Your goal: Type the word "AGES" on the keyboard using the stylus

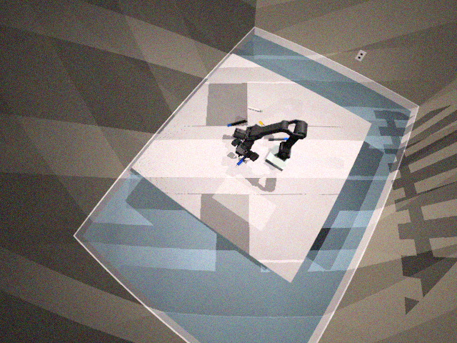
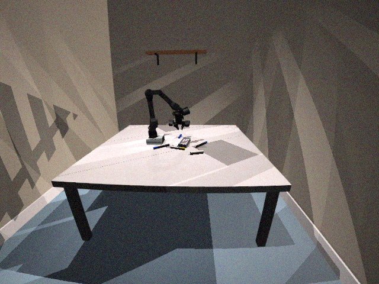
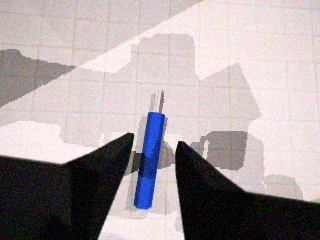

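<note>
The stylus, blue with a thin pale tip (image 3: 151, 150) (image 1: 240, 161) (image 2: 179, 135), lies on the white table (image 1: 295, 236) (image 2: 128, 171). My gripper (image 3: 155, 142) (image 2: 179, 129) is partly open above it. In the wrist view the blue body runs between the two black fingers, with a gap on each side, and its tip points away past them. The keyboard (image 2: 184, 141), small and dark-framed with pale keys, lies near the gripper in the exterior view. It is outside the wrist view and hidden by the arm in the top view. Its letters are too small to read.
A black pen with a blue end (image 1: 237, 123) (image 2: 201, 144), another black and blue pen (image 1: 277, 138) (image 2: 161, 147), a yellow-ended marker (image 1: 261, 123) (image 2: 182, 148) and a thin pen (image 1: 254, 108) (image 2: 196, 152) lie around the keyboard. The arm's base (image 1: 275, 161) (image 2: 155, 141) stands nearby.
</note>
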You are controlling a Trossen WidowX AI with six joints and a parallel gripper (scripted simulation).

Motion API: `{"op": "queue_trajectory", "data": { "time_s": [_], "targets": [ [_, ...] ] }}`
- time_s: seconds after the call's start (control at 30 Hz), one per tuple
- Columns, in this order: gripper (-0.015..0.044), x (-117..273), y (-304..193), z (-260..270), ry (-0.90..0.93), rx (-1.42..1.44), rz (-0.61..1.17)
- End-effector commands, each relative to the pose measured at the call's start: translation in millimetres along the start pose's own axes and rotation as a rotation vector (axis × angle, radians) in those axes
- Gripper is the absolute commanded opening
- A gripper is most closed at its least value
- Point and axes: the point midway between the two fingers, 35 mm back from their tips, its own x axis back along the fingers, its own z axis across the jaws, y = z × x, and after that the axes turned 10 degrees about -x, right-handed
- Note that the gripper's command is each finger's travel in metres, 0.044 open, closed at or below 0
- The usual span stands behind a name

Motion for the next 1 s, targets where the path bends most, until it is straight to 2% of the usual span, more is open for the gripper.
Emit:
{"op": "queue_trajectory", "data": {
  "time_s": [0.0, 0.97],
  "targets": [
    [0.0150, -1.1, 0.2, 0.9, 0.001, 0.014, -0.007],
    [0.0150, -19.1, -8.5, 0.0, 0.001, 0.014, -0.007]
  ]
}}
